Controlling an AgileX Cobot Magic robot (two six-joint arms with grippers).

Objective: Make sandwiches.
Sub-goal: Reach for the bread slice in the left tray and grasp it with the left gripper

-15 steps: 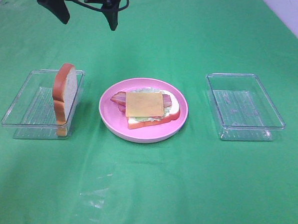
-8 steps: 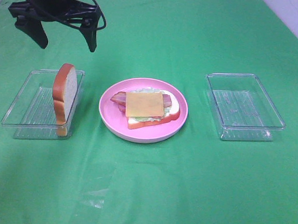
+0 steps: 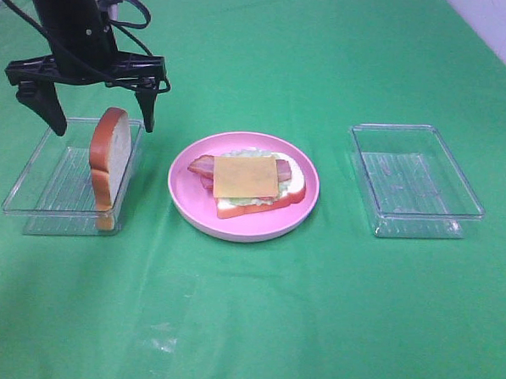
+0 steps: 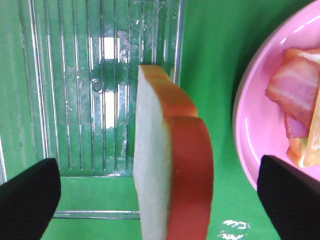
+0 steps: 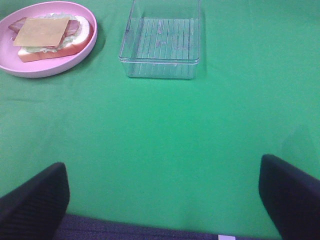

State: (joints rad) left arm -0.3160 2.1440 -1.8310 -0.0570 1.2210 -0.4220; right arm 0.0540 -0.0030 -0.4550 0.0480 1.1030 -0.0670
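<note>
While the stack on the pink plate [image 3: 241, 224] at the centre of the frame lacks its top, the last bread slice [image 3: 109, 158] stands on edge in the clear tray [image 3: 42, 174] at the left, leaning against the tray's wall nearest the plate. The half-built sandwich [image 3: 252, 183] shows a bottom slice, lettuce, bacon and a cheese square [image 3: 246, 175] uppermost.

The left claw [image 3: 91, 117] hangs spread wide above that slice, one finger on either side of it, gripping nothing. The right claw [image 5: 165, 195] is also released and empty, high over bare green worktop [image 3: 331, 312], well apart from the second, empty tray [image 3: 415, 179] at the right of the frame.

My judgement is that the risk lies in the slice's pose. It is upright and propped only by the thin wall, so a finger brushing it on the way down could tip it flat into the tray or knock it over the rim. The finger nearest the plate also has to clear that wall; catching it would drag the light tray. A pinch near the crust edge might let the slice swing and land askew on the cheese, shifting the layers.
</note>
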